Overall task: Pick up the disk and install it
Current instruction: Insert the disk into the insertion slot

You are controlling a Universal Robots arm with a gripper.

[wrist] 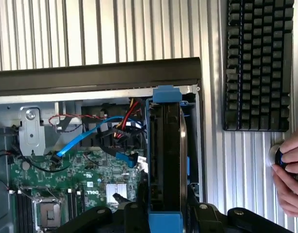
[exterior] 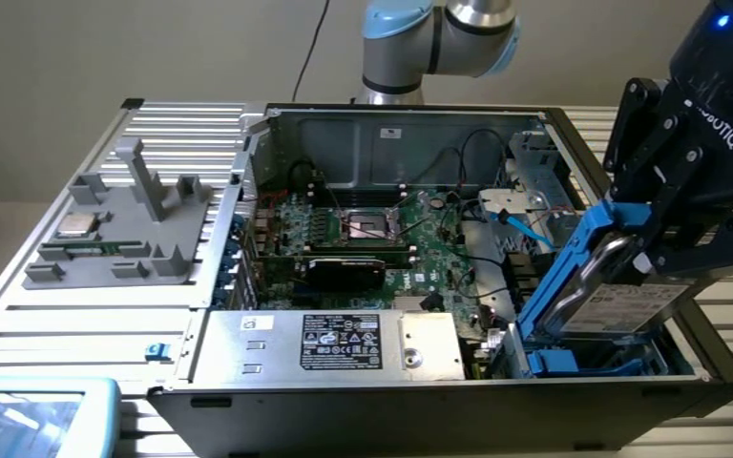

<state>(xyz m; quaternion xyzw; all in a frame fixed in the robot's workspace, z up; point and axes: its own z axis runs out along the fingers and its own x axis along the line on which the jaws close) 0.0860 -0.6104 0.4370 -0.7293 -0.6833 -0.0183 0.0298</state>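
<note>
In the exterior view's lower right, your hand (exterior: 667,256) pinches the tilted disk (exterior: 617,307), its lower end inside the open computer case (exterior: 380,408).

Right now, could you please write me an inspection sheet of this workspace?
Surface: ribbed metal table, with an open computer case lying on it.
Job's things: the disk in its blue carrier, standing on edge, lower end inside the case at the exterior view's right.
Clutter: grey fixture block beside the case; black keyboard.
Grippers: gripper, fingers shut on the disk.
Cables: blue cable and red-black wires inside the case.
Surroundings: a person's hand on a round knob; blue-framed screen.
</note>
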